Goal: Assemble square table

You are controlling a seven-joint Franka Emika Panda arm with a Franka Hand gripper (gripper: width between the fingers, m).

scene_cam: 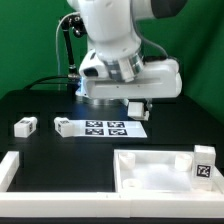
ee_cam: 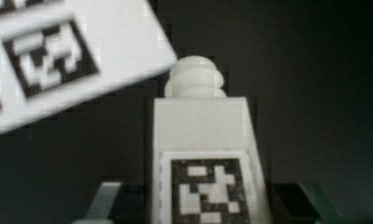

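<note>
My gripper (ee_cam: pixel 204 205) is shut on a short white table leg (ee_cam: pixel 204 135). The leg carries a black-and-white tag, and its rounded screw tip points away from the camera. One finger (ee_cam: pixel 112 200) shows on each side of it. In the exterior view the gripper (scene_cam: pixel 135 106) hangs some way above the table, over the marker board's right end. The square table panel (scene_cam: pixel 140 172) lies at the front right with its recessed face up. A tagged leg (scene_cam: pixel 203 164) stands upright at its right corner. Two more legs lie on the black table: one (scene_cam: pixel 25 125) at the left and one (scene_cam: pixel 65 126) beside the marker board.
The marker board (scene_cam: pixel 112 127) lies flat under the arm and also shows in the wrist view (ee_cam: pixel 58 60). White border bars run along the front left (scene_cam: pixel 10 170) and along the front edge. The arm's base stands behind.
</note>
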